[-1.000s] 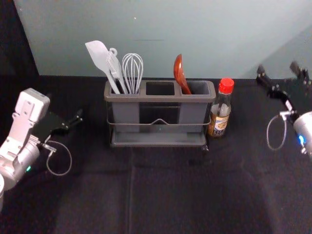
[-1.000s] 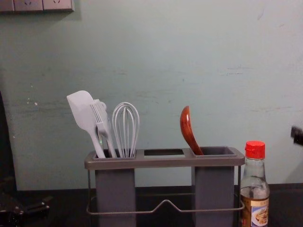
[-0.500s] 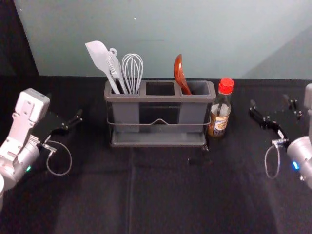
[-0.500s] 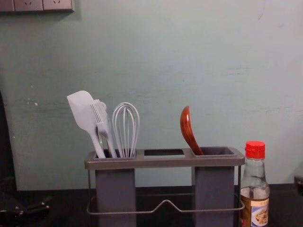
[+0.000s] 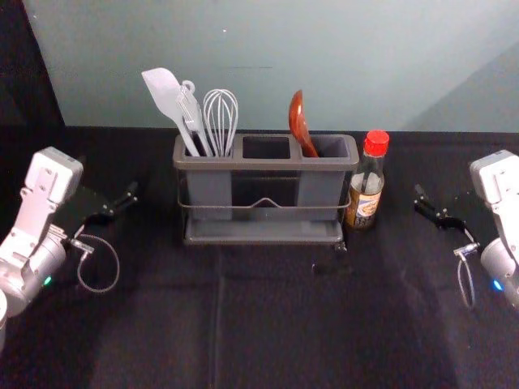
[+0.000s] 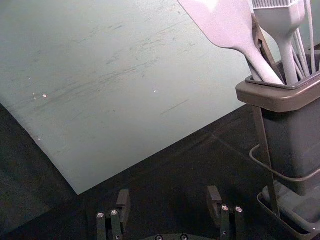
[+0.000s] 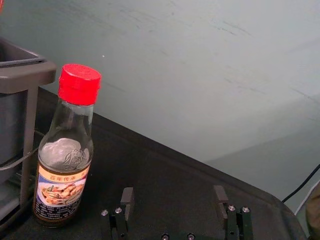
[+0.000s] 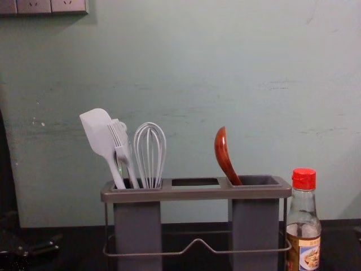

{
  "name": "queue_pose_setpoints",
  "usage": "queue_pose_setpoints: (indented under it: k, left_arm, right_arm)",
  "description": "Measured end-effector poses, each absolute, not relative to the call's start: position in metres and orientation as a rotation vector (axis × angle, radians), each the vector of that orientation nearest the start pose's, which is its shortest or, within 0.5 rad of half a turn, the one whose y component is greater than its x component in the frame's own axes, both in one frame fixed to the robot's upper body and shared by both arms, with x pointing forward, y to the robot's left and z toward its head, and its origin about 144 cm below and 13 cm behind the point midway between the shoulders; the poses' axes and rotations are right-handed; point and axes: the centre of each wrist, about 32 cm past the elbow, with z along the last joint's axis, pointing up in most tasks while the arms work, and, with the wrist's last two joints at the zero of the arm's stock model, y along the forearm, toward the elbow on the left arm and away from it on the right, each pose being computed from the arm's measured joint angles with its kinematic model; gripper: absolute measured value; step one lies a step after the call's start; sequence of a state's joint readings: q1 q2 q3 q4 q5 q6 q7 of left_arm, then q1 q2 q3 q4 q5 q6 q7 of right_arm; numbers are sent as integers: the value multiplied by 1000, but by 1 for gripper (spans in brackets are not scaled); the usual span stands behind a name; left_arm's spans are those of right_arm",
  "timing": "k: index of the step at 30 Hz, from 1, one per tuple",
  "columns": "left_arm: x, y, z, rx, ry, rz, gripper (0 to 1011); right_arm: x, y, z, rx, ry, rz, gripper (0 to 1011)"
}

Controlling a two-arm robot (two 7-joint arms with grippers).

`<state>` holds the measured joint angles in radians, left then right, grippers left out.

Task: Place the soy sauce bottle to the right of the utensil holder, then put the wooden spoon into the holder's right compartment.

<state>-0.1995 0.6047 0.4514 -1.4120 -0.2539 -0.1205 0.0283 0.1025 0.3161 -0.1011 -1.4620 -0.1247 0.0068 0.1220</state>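
Red cap on the soy sauce bottle is the first thing you notice, and the bottle's standing upright on the bench, a little to the left of the right gripper and its fingers. The right wrist view has those fingers spread well apart, with dark sauce in the lower part of the bottle and a picture label round the front. It's just beside the right end of the utensil holder, on the side facing the right fingers, though I honestly can't tell if the two are touching. The holder itself sits between the two sets of fingers. Wooden spoon is in its right compartment, so on the right fingers' side of the rack, bowl up and leaning over toward the left fingers' side. Over in the left compartment, nearer the left fingers, you've got a pale spatula, a bristled brush and a whisk, with the spatula tipping out the most toward those fingers. The left gripper hangs off to the left of the rack, and its fingers are spread wide too. Oh, and there's a socket panel on the wall, way above the left fingers.
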Motion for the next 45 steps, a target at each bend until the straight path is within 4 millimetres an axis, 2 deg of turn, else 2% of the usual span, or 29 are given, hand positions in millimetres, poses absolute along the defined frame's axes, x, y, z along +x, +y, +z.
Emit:
queue_pose_setpoints:
  k: [45]
  left_arm:
    - [489, 310, 1140, 304, -285, 1248, 1005]
  right_arm:
    - [487, -301, 1148, -376, -308, -1364, 1003]
